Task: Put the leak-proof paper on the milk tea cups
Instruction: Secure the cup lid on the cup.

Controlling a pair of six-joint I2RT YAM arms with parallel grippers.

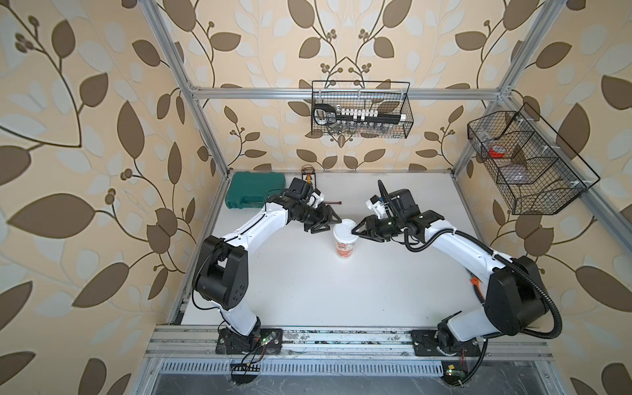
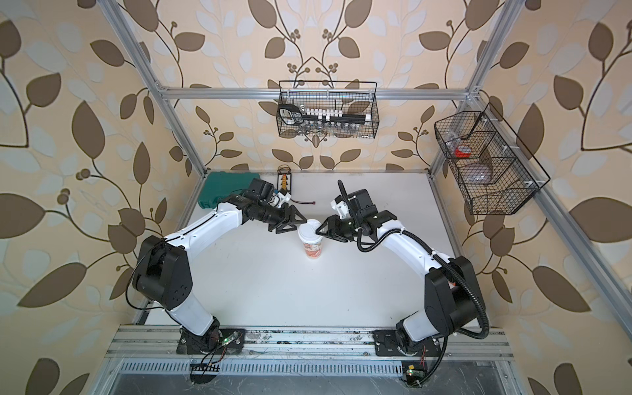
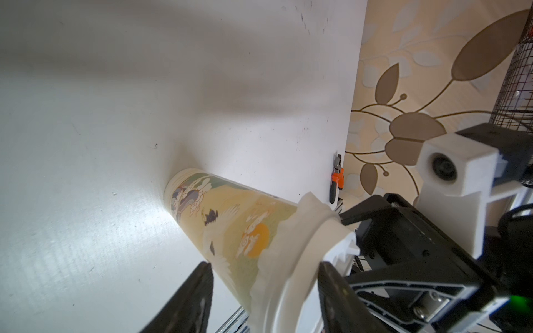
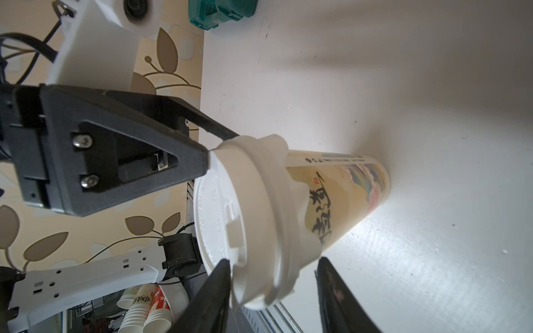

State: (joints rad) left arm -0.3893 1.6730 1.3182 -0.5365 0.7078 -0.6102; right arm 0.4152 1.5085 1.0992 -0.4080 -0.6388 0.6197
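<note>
Milk tea cup (image 1: 345,246) upright on table (image 1: 307,290), between left pincer (image 1: 336,224) and right pincer (image 1: 355,227). Leak-proof paper (image 3: 274,259) already over rim, pinned beneath white lid (image 4: 219,207), edge crumpled down cup wall. Both pincers apart, each straddling lid rim, one finger either side.

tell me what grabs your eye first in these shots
The printed cup stands central on the table, white lid on, with the leak-proof paper ruffling out beneath the lid's rim. The left arm's fingers and right arm's fingers stand open on either side of its top. A green case sits in the far left corner.
</note>
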